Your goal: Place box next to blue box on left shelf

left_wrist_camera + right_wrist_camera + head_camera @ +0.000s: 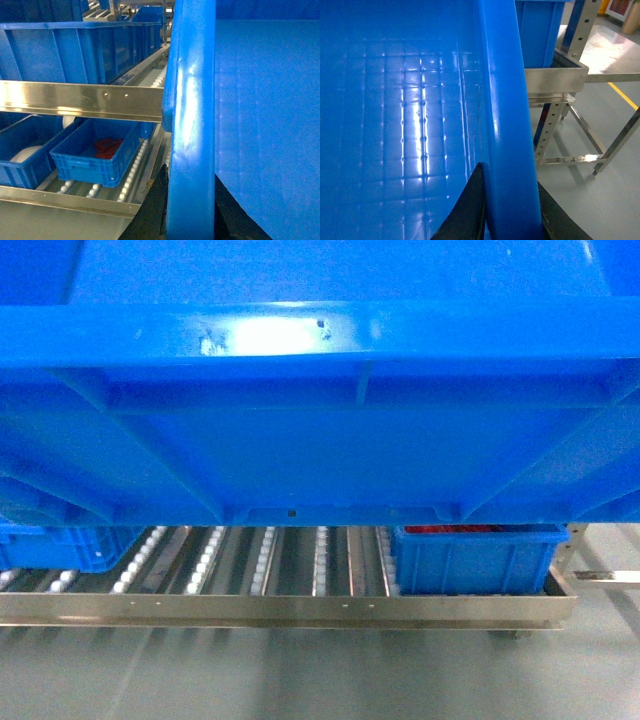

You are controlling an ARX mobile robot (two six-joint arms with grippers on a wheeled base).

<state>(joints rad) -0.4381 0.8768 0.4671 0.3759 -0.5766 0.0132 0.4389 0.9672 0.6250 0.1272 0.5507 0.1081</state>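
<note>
Both grippers are clamping the box (320, 410) by opposite rims: the left gripper (190, 210) and right gripper (512, 210) are holding it raised before the shelf's (290, 608) front edge.

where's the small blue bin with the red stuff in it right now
In the head view the small blue bin sits at the right end of the lowest roller shelf, just below the big blue crate held up in front.

Steel roller-rack shelving (300, 608) holds small blue bins (470, 560) (one with red contents) above a grey floor (600, 200) with a yellow line (622, 96).
</note>
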